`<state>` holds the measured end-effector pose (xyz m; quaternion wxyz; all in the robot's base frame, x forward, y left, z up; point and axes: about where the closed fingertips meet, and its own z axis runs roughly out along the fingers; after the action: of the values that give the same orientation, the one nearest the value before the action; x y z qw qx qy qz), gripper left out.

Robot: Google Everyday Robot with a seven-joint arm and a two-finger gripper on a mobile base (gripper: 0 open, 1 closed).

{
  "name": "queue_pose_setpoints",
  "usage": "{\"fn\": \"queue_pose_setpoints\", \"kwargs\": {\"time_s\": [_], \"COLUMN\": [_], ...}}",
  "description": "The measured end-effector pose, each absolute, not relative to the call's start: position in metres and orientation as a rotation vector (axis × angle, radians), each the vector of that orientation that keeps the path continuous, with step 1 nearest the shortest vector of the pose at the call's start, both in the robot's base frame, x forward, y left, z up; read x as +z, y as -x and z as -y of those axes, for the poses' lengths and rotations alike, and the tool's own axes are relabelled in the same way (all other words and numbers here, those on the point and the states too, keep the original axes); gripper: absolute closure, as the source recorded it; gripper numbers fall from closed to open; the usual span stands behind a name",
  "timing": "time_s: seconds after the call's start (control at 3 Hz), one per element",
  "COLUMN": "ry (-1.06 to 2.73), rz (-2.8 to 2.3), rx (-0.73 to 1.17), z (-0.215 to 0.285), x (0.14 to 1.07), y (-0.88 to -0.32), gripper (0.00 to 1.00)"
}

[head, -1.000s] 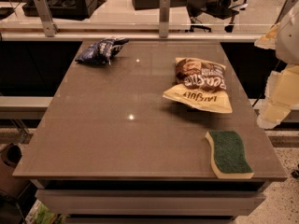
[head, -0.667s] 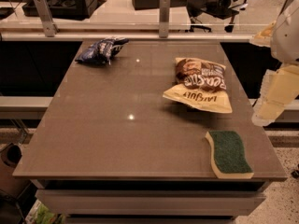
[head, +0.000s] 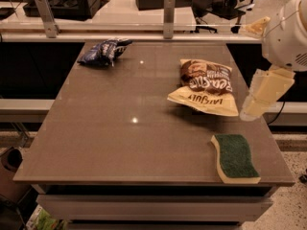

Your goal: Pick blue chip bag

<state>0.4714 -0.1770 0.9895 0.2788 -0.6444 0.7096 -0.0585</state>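
The blue chip bag (head: 102, 51) is a small crumpled dark-blue foil bag with white markings. It lies at the far left corner of the brown table (head: 120, 138). My gripper (head: 259, 99) hangs at the table's right edge, beside the brown-and-yellow bag, under the white arm joint (head: 287, 32). It is far from the blue bag, across the whole width of the table, and holds nothing that I can see.
A larger brown-and-yellow chip bag (head: 205, 86) lies right of the table's centre. A green-and-yellow sponge (head: 234, 157) lies at the near right corner. A rail with two metal posts (head: 168, 17) runs along the far edge; desks and chairs stand beyond.
The arm and gripper have moved a little to the left, closer over the table's right edge. The bags and the sponge have not moved.
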Motion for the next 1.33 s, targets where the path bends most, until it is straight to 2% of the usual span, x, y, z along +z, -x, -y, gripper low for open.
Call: {"fn": "queue_pose_setpoints", "kwargs": {"time_s": [0.33,1.0,1.33], "ry": [1.667,1.67,1.681], "rz": [-1.771,-1.738,-1.657], "rx": [-0.221,-0.218,-0.208], "z": [0.161,0.147,0.11], "x": [1.003,1.001,0.994], "y": [-0.493,-0.507,-0.532], "gripper": [0.0,0.0,0.0]}}
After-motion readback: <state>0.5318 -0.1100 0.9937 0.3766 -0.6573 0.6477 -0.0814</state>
